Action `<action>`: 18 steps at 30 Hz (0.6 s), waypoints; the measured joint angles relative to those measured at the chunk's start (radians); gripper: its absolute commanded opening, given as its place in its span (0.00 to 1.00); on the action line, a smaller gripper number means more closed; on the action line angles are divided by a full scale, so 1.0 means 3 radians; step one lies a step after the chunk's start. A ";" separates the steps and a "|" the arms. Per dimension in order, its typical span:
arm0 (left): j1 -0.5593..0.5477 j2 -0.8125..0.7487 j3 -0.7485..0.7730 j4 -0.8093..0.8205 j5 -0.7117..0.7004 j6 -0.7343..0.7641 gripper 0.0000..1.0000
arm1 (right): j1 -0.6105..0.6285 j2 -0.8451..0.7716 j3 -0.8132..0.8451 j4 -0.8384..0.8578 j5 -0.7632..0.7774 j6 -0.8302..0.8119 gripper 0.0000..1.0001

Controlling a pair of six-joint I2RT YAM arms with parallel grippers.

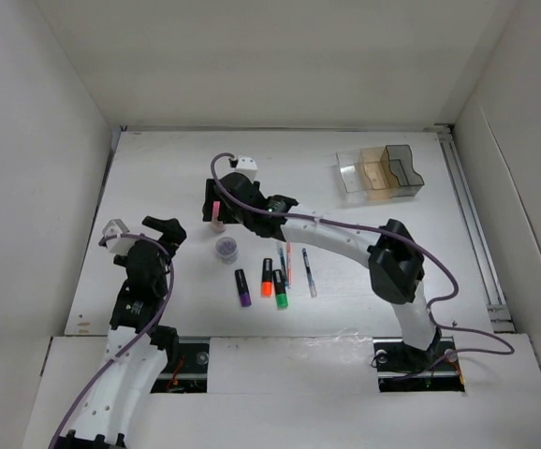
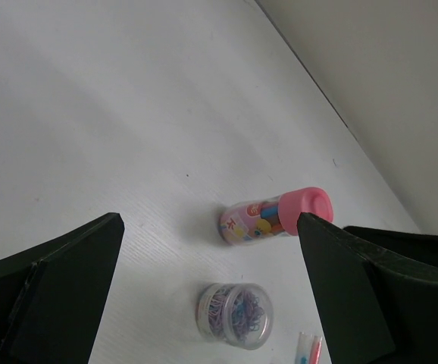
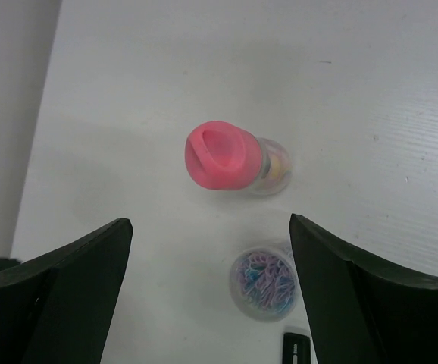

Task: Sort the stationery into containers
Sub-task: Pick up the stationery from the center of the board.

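The right gripper (image 3: 208,227) hangs over the pink-capped bottle (image 3: 223,155) with its jaws spread wide and nothing between them. The bottle stands upright on the table, roughly centred in the gap. How high the fingertips sit above the cap is hard to judge from the wrist view, so the drop needed is probably short, but I cannot be sure.

The main risk is a topple. The bottle is tall and narrow, so if one finger meets it before the other, it could tip over and roll. Closing on the rounded cap rather than the body below could also let it slip out.

The tiny round jar (image 3: 264,279) sits just beside the bottle on its near side. A finger coming down off-line could clip the jar and push it away, or pin it against the bottle.

The left gripper (image 1: 163,229) is also open and empty, near the bottle on its left. If both arms move toward the bottle, they could collide.

The organiser (image 1: 350,178) is well apart from the bottle, far off to its right, and none of the stationery is in it yet. A weak grip could therefore let the bottle drop on the way across. The purple highlighter (image 1: 243,288), orange highlighter (image 1: 267,278), green highlighter (image 1: 280,289) and the pens (image 1: 289,265) lie on the near-right side of the bottle, so a low carry could sweep through them.
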 measured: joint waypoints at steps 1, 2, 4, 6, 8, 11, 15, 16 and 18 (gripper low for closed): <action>0.0001 -0.0013 0.0000 -0.0001 -0.0004 0.0011 1.00 | 0.0005 0.0089 0.0092 -0.0055 0.0014 -0.0022 0.91; 0.0000 -0.0031 0.0000 0.0000 0.0000 0.0024 1.00 | 0.0005 0.0168 0.0182 -0.0085 0.0024 -0.0037 0.91; 0.0000 -0.0079 0.0000 0.0004 0.0014 0.0062 1.00 | 0.0005 0.0346 0.0379 -0.0156 0.0085 -0.0070 0.91; 0.0000 -0.0109 -0.0003 0.0028 0.0037 0.0086 0.96 | 0.0006 0.0515 0.0568 -0.0215 0.0173 -0.0112 0.91; 0.0000 -0.0128 -0.0014 0.0064 0.0060 0.0107 0.95 | 0.0006 0.0649 0.0716 -0.0276 0.0271 -0.0140 0.91; 0.0000 -0.0134 -0.0037 0.0072 0.0072 0.0117 0.95 | 0.0005 0.0793 0.0860 -0.0324 0.0351 -0.0177 0.86; 0.0000 -0.0134 -0.0052 0.0072 0.0113 0.0128 0.83 | 0.0006 0.0938 0.1003 -0.0362 0.0399 -0.0212 0.68; 0.0000 -0.0134 -0.0052 0.0076 0.0121 0.0144 0.80 | 0.0006 0.0956 0.1019 -0.0367 0.0402 -0.0217 0.62; 0.0000 -0.0134 -0.0052 0.0078 0.0155 0.0168 0.77 | 0.0006 0.0961 0.1026 -0.0361 0.0406 -0.0231 0.45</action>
